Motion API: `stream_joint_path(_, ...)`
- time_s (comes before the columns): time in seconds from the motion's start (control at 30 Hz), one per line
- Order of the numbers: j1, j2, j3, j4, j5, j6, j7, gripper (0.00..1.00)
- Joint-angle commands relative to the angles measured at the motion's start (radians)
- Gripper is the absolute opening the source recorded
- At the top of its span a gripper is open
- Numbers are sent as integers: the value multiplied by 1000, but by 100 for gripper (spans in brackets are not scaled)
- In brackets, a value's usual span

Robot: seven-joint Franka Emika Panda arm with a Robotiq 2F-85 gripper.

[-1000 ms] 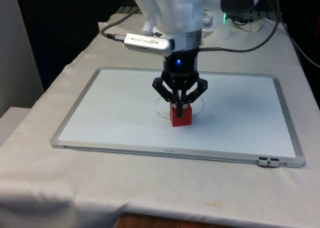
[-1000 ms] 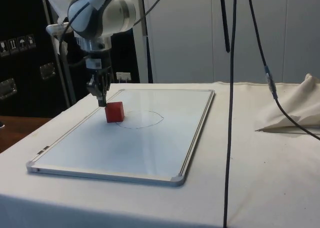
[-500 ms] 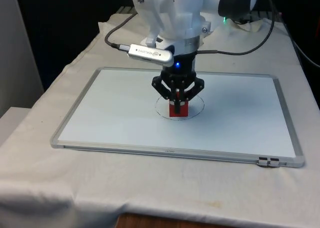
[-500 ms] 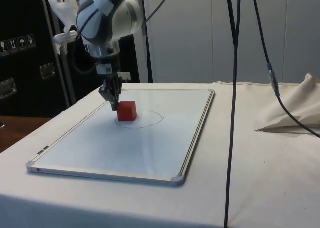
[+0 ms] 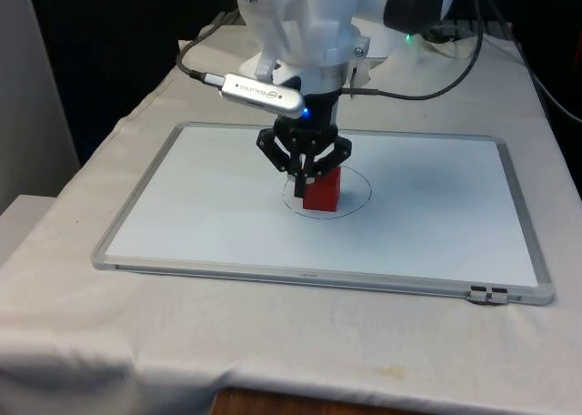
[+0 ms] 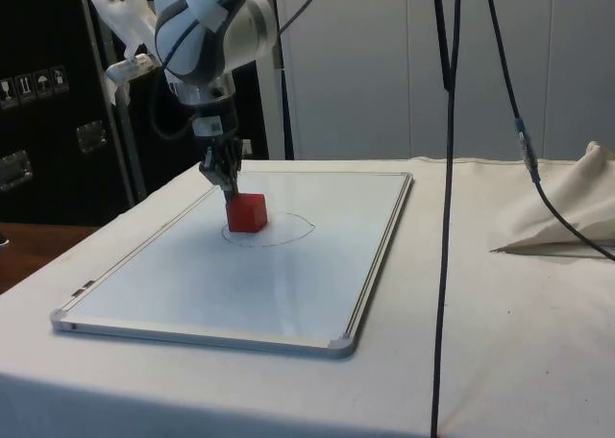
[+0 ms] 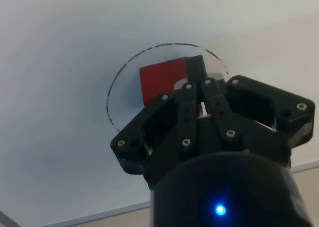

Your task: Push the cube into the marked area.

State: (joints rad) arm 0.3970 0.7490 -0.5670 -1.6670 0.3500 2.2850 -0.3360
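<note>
In the front view, the gripper [image 5: 303,180] reaches down over a white board [image 5: 182,215] that lies flat on the cloth-covered counter [image 5: 109,342]. Its fingers are drawn together to a narrow tip and hold nothing; closed like this they serve as a single blunt pusher rather than a clamp. The red cube [image 5: 322,191] sits on the board with the fingertips touching its side towards the front view's left, which suits a sliding push across the smooth surface. A thin drawn ring, the marked area [image 5: 362,189], surrounds the cube, which stands inside the line, nearer the ring's left part as this view has it.

In the side view, the gripper [image 6: 228,181] comes down steeply from the arm, its tip low against the cube's [image 6: 247,212] upper edge on the side facing away from the robot's base. The cube rests flat at the end of the marked area [image 6: 293,234] farthest from the robot's base, with most of the ring's interior lying bare on its other side.

In the wrist view, the gripper [image 7: 198,90] shows its fingers pressed close together, touching the cube's [image 7: 159,80] edge. The dashed outline of the marked area [image 7: 113,90] runs around the cube, so the task looks all but met; a slight further nudge would centre it.
</note>
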Motion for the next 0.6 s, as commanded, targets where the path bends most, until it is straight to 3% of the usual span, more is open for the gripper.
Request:
stream_joint_path(0.0,4,-5,-8,-4,-9,-16,6,0)
stream_joint_path(0.03,0,0,-3,0,-2,-6,1,0)
stream_joint_path(0.23,7,-25,-21,-17,-22,-66,9,0)
stream_joint_path(0.27,0,-18,-15,-6,-18,-67,5,0)
stream_joint_path(0.3,7,-29,-21,-19,-25,-75,9,0)
stream_joint_path(0.43,7,-45,-21,-32,-33,-104,9,0)
stream_joint_path(0.57,0,-48,-19,-21,-35,-137,10,0)
